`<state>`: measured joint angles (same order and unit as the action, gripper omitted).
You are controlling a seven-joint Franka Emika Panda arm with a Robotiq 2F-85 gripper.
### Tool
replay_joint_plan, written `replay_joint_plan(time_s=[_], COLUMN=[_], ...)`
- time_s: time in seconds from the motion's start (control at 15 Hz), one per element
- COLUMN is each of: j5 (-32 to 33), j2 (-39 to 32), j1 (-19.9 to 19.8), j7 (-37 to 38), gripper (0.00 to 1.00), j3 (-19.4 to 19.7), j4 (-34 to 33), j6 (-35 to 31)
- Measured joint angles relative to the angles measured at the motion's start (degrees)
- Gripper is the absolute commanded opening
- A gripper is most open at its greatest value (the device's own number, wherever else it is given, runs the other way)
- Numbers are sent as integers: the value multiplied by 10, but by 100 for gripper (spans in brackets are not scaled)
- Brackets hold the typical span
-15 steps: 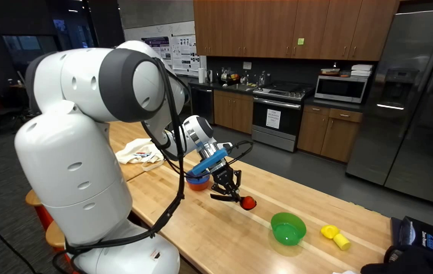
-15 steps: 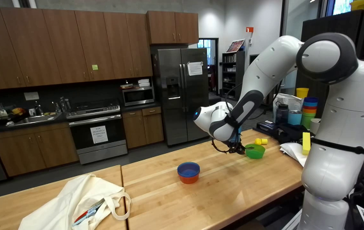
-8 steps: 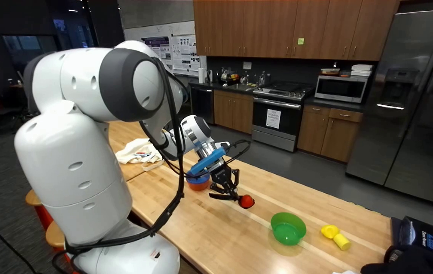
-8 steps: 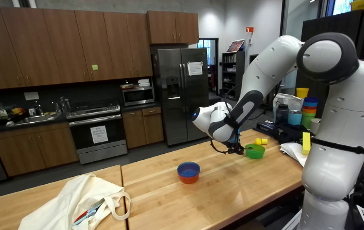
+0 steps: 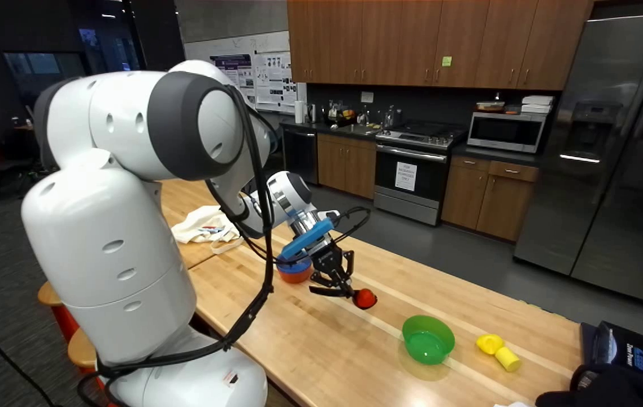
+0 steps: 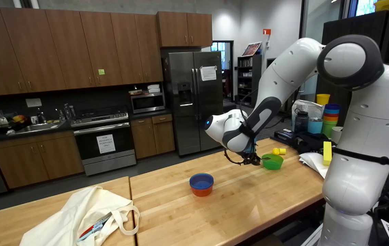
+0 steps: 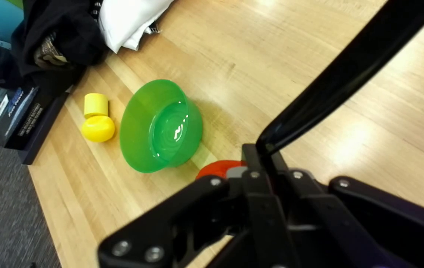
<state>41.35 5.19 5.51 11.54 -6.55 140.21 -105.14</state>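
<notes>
A black spoon (image 7: 342, 76) cradles a red ball (image 5: 366, 297), perhaps a toy tomato; the wrist view hides most of it. A green bowl (image 7: 143, 115) stands near, and farther off a blue bowl (image 6: 201, 180) is stacked in an orange bowl (image 6: 201, 192). The white arm (image 6: 285, 77) bends down over the wooden table (image 6: 245, 205), its gripper (image 5: 350, 290) clamped on the spoon's handle and slanting downward. Brown cupboards (image 6: 75, 44) and a fridge (image 6: 182, 112) line the room behind.
</notes>
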Motion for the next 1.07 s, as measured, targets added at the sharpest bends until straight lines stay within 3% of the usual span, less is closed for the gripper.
replay_joint_plan(time_s=[1.07], j5=[5], j2=[3], j1=[14], j7=[1], gripper=[2], j3=[-15], j4=[-3], j6=[69])
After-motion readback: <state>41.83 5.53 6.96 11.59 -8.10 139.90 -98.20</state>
